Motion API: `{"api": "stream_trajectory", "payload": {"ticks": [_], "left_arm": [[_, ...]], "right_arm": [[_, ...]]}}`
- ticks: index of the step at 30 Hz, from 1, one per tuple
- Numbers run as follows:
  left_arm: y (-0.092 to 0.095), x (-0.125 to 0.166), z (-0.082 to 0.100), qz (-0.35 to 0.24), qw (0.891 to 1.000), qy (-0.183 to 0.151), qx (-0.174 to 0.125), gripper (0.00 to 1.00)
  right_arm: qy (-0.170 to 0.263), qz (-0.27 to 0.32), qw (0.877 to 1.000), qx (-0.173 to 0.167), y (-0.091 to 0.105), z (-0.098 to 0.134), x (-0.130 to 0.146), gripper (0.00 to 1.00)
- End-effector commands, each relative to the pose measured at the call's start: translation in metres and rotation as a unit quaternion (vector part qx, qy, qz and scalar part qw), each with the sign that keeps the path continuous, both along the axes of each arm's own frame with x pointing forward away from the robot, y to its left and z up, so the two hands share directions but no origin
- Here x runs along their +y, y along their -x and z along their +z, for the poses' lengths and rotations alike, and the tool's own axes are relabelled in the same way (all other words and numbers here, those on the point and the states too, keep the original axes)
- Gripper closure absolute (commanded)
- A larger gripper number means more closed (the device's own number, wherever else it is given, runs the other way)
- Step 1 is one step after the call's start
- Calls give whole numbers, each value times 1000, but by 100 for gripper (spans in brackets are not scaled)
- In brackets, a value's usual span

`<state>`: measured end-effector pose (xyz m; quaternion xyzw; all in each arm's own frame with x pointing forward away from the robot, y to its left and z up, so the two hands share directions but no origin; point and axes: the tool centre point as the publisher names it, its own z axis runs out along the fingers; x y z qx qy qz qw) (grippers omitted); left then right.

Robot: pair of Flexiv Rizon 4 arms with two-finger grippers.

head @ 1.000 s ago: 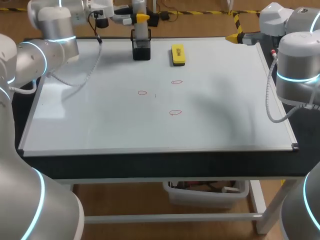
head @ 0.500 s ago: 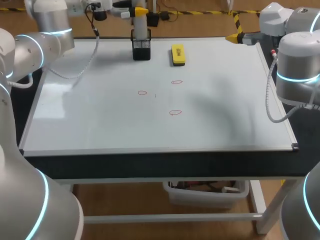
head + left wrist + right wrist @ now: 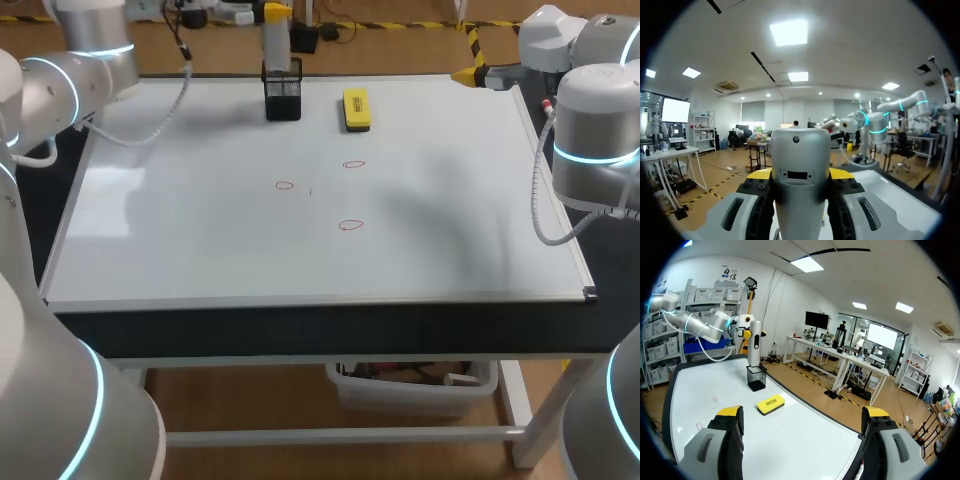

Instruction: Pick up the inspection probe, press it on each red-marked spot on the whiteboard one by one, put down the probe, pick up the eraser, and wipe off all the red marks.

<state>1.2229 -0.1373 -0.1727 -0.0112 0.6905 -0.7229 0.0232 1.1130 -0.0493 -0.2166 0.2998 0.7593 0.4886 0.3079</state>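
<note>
A silver inspection probe (image 3: 277, 45) stands upright with my left gripper (image 3: 272, 12) shut on its top. Its lower end hangs at the mouth of the black holder (image 3: 283, 97) at the whiteboard's far edge. In the left wrist view the probe (image 3: 800, 185) fills the gap between the yellow fingertips (image 3: 842, 173). The yellow eraser (image 3: 356, 108) lies to the right of the holder. Three small red circles (image 3: 285, 185), (image 3: 353, 164), (image 3: 350, 225) mark the middle of the whiteboard (image 3: 200, 240). My right gripper (image 3: 802, 415) stands open and empty over the board's far right corner, seen as a yellow tip (image 3: 466, 73) in the head view.
The whiteboard covers nearly the whole table top, with a thin metal frame (image 3: 320, 298) along its near edge. The left arm's cable (image 3: 165, 105) droops over the far left part of the board. From the right wrist the holder (image 3: 756, 378) and eraser (image 3: 770, 403) lie ahead.
My left gripper has risen with the probe, pulling it up out of the black holder. The right arm has not moved.
</note>
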Motion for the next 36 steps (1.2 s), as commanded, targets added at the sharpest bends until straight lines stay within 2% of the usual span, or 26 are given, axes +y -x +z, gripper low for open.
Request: {"api": "stream_trajectory", "payload": {"ticks": [1,14,36], "left_arm": [[-2,10,5,-36,999,-1,-5,100],[11,54,10,-7,1000,1,-19,100],[37,132,-10,53,998,-3,-20,100]], "right_arm": [[1,0,1000,1,-1,0,0,0],[1,0,1000,1,-1,0,0,0],[1,0,1000,1,-1,0,0,0]]}}
